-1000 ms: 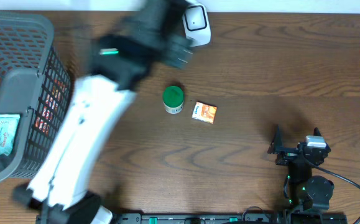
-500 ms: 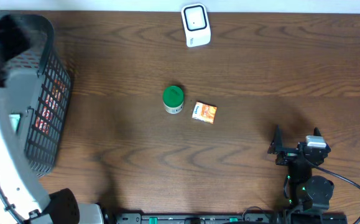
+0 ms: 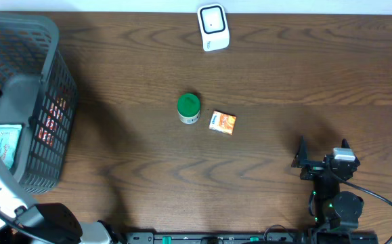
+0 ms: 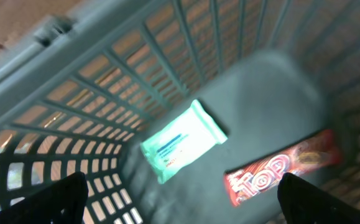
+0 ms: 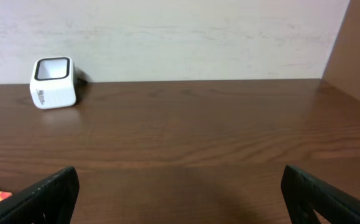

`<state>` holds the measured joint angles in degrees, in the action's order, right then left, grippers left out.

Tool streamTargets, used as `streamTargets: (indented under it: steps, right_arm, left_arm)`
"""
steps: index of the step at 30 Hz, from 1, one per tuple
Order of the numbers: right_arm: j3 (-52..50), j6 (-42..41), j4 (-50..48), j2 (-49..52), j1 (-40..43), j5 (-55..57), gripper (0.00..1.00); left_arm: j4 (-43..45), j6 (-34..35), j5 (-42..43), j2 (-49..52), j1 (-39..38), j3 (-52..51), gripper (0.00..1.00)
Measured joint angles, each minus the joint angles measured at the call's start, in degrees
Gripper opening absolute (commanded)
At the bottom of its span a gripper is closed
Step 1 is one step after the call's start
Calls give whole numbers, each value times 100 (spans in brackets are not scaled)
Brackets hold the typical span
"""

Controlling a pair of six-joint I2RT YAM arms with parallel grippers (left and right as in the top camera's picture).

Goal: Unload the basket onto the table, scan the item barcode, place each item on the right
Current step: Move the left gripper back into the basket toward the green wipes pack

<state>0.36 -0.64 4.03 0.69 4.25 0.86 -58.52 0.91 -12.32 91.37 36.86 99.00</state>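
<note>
Currently, left claw [image 4: 180,190]: we see it spread wide and empty over the grey plastic lattice basket [image 4: 105,93].
Basket contents: mint-green flat packet [image 4: 183,142], print too blurred to read; red wrapped bar [image 4: 282,169] lettered "top".
Right claw [image 5: 178,180]: wide, empty, low over the brown wooden surface [image 5: 229,137].
Scanner: white boxy scanner [image 3: 213,27] at the far edge.
Loose items: green-lidded jar [image 3: 189,107] just beside orange sachet [image 3: 223,122]; we cannot read their labels.
</note>
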Motion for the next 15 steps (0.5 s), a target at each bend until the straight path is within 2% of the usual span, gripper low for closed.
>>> streamTargets:
  steps: [15]
  right_arm:
    - [0, 0, 0, 0, 0, 0, 99]
  left_arm:
    - [1338, -1641, -116, 70, 87, -2415, 98]
